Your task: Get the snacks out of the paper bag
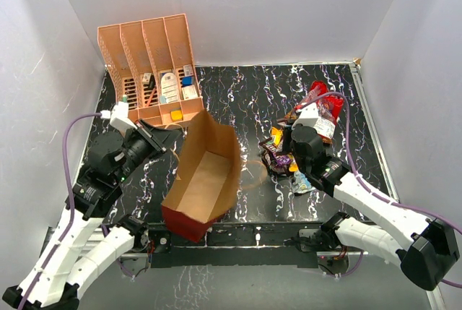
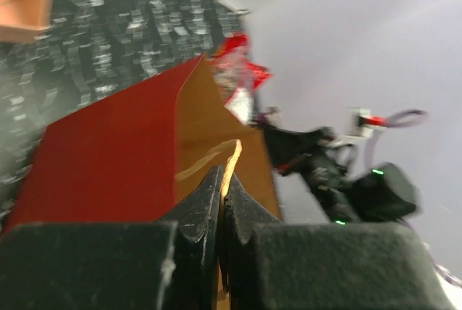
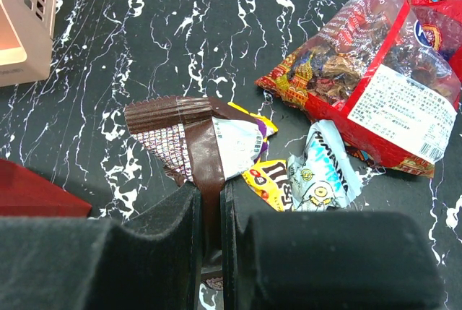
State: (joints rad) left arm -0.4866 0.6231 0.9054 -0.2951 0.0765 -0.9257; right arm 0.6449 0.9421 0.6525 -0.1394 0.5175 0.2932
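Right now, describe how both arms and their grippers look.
The left arm and right arm have white shells, black joints and a purple cable looping along each. The left gripper and right gripper are black, with two blunt matte fingers. Small green lights dot the right arm's joints.

Far left: peach slotted file rack with four compartments, standing on the black, white-veined bench. The compartments hold small white boxes and a blue box; a yellow item sits at the near lip. White walls enclose three sides.
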